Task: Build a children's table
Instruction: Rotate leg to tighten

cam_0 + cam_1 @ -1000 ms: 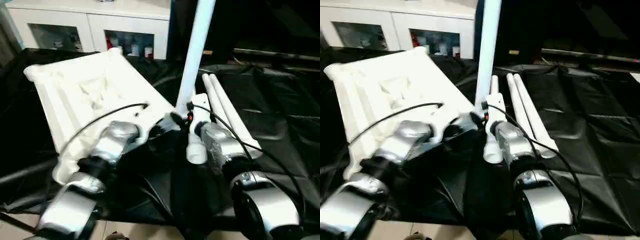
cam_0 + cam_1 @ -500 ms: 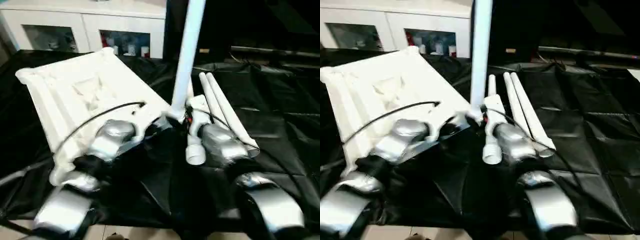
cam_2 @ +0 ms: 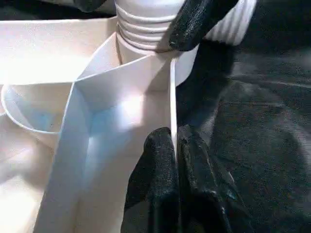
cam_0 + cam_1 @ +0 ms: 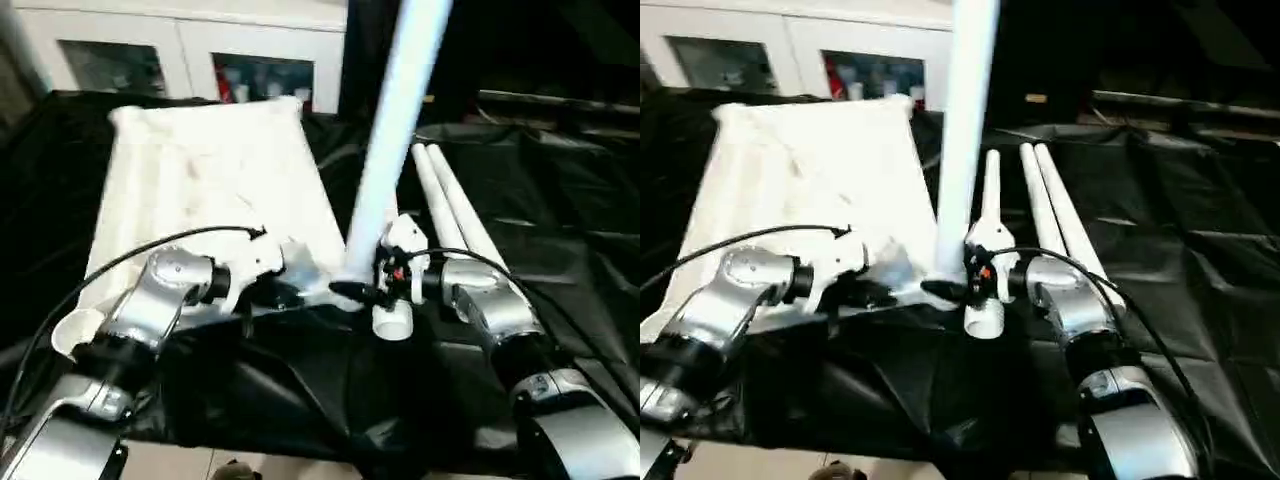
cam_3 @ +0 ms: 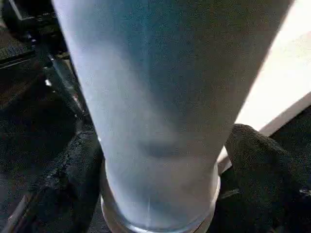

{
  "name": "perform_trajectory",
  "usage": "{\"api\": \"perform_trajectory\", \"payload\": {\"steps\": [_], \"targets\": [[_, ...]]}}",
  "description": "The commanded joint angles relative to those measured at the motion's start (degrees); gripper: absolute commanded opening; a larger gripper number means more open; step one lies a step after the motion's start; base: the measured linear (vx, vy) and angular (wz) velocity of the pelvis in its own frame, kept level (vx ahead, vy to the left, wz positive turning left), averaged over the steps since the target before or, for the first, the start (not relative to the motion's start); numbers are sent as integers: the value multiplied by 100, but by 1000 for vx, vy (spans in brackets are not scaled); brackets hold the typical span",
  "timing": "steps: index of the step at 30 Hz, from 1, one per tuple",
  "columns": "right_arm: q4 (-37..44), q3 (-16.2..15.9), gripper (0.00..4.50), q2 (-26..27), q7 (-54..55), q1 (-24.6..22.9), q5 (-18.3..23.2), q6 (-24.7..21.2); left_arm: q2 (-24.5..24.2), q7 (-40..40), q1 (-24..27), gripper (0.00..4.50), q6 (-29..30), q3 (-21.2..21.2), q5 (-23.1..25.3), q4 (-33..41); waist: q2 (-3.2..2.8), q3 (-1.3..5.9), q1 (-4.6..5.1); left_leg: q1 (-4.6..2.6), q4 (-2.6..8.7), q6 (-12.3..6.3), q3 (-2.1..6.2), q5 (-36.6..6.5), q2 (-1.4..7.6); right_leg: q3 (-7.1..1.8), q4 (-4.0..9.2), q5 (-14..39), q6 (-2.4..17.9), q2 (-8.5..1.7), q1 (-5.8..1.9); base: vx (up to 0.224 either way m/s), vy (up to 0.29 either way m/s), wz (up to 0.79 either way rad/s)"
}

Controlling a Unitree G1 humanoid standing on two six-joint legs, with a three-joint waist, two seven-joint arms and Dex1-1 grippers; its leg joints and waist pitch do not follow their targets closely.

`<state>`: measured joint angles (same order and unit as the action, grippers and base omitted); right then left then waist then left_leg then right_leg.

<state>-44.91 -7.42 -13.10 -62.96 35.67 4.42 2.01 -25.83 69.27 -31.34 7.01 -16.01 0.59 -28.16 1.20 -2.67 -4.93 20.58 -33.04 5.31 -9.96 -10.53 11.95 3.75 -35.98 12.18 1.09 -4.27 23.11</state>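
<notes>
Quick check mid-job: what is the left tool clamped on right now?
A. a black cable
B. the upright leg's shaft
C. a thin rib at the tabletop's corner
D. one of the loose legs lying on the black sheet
C: in the left wrist view the left tool is shut on a thin white rib of the tabletop, beside the corner socket holding the upright leg.

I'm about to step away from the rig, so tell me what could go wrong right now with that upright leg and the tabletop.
The upright leg stands tall in the corner socket with its threads still showing, so it may not be fully seated and could lean or topple. The right gripper brackets its base with fingers spread, giving little support. The left gripper pinches only a thin rib of the tabletop, which could slip free.
</notes>
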Motion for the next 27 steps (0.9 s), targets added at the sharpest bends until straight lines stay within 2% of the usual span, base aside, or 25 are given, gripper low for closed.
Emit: {"api": "perform_trajectory", "payload": {"steps": [1, 2, 3, 8, 9, 11, 12, 13, 14, 15, 16, 17, 18, 20, 21, 24, 25, 27], "targets": [[194, -18, 353, -109, -68, -19, 97, -101, -10, 147, 31, 0, -17, -28, -103, 103, -30, 346, 14, -30, 335, -343, -20, -785, 150, -274, 368, 99, 1474, -342, -339, 0, 0, 0], [196, -28, 346, -106, -88, -20, 106, -107, -4, 136, 24, 0, -13, -20, -95, 95, -34, 349, 14, -32, 331, -336, -19, -758, 148, -272, 364, 65, 1470, -341, -335, 0, 0, 0], [207, -39, 337, -102, -113, -28, 113, -119, -3, 138, 29, 0, -4, -15, -94, 109, -11, 350, 16, -29, 328, -341, -22, -737, 143, -272, 365, 47, 1465, -338, -339, 0, 0, 0], [265, -48, 302, -74, -166, -76, 110, -172, -12, 106, 52, 0, 30, -12, -108, 158, -9, 352, 7, -22, 323, -360, -20, -659, 139, -271, 355, 18, 1450, -344, -346, 0, 0, 0], [241, -21, 284, -17, -53, -89, 103, -218, 13, -50, 41, 0, 22, -3, -51, 108, -9, 352, 9, -24, 322, -357, -22, -668, 138, -273, 359, 41, 1447, -345, -341, 0, 0, 0], [-38, 18, 279, 139, 680, -57, -97, -272, 192, -758, -67, 0, 104, 60, 193, -164, -4, 348, 16, -26, 326, -342, -21, -688, 136, -274, 366, 98, 1430, -344, -338, 0, 0, 0], [-116, 19, 275, 167, 848, -44, -152, -288, 243, -918, -99, 0, 127, 79, 236, -224, -8, 327, 37, -38, 340, -270, -19, -754, 131, -280, 394, 256, 1392, -346, -314, 0, 0, 0], [-325, 15, 273, 258, 1333, -16, -307, -312, 401, -1381, -197, 0, 243, 140, 343, -397, 5, 320, 49, -49, 352, -146, -15, -881, 123, -287, 429, 607, 1319, -358, -317, 0, 0, 0], [-484, 40, 272, 349, 1790, 20, -403, -364, 527, -1735, -280, 0, 392, 190, 412, -518, -1, 308, 52, -60, 361, -98, -15, -941, 126, -292, 442, 734, 1286, -352, -302, 0, 0, 0], [-665, 120, 271, 472, 2295, 72, -438, -471, 674, -2116, -374, 0, 551, 241, 478, -652, 0, 293, 54, -72, 367, -58, -17, -1037, 117, -292, 467, 918, 1243, -350, -291, 0, 0, 0], [-917, 343, 270, 683, 2929, 171, -316, -726, 887, -2595, -503, 0, 723, 299, 546, -831, 5, 284, 73, -101, 392, 67, 0, -1229, 112, -301, 509, 1417, 1115, -361, -288, 0, 0, 0], [-917, 343, 270, 683, 2929, 171, -316, -726, 887, -2595, -503, 0, 723, 299, 546, -831, 5, 284, 73, -101, 392, 67, 0, -1229, 112, -301, 509, 1417, 1115, -361, -288, 0, 0, 0], [-1033, 439, 270, 781, 3258, 224, -272, -796, 998, -2819, -567, 0, 803, 318, 574, -914, 15, 293, 58, -102, 388, 72, 8, -1304, 112, -298, 536, 1614, 1016, -376, -291, 0, 0, 0], [-1303, 653, 270, 1041, 3940, 382, -134, -935, 1312, -3208, -706, 0, 994, 313, 599, -1027, 9, 304, 52, -105, 386, 59, 4, -1287, 111, -306, 537, 1534, 970, -368, -268, 0, 0, 0], [-1380, 698, 270, 1118, 4094, 431, -96, -970, 1406, -3283, -736, 0, 1049, 304, 598, -1027, -16, 313, 50, -93, 386, 53, 7, -1225, 116, -315, 521, 1416, 989, -378, -267, 0, 0, 0], [-1579, 638, 270, 1318, 4326, 569, -200, -871, 1698, -3452, -792, 0, 1227, 281, 601, -991, 0, 330, 37, -64, 375, 14, 1, -1035, 114, -297, 471, 885, 1075, -357, -296, 0, 0, 0], [-1587, 579, 326, 1386, 4229, 608, -265, -721, 1809, -3485, -792, 0, 1283, 237, 633, -947, 5, 335, 38, -62, 367, -20, -4, -1004, 110, -291, 465, 768, 1099, -353, -299, 0, 0, 0], [-1567, 621, 340, 1413, 4159, 630, -229, -672, 1833, -3491, -781, 0, 1292, 224, 637, -921, 12, 342, 27, -48, 357, -100, -7, -900, 103, -292, 455, 578, 1131, -360, -323, 0, 0, 0]]}}
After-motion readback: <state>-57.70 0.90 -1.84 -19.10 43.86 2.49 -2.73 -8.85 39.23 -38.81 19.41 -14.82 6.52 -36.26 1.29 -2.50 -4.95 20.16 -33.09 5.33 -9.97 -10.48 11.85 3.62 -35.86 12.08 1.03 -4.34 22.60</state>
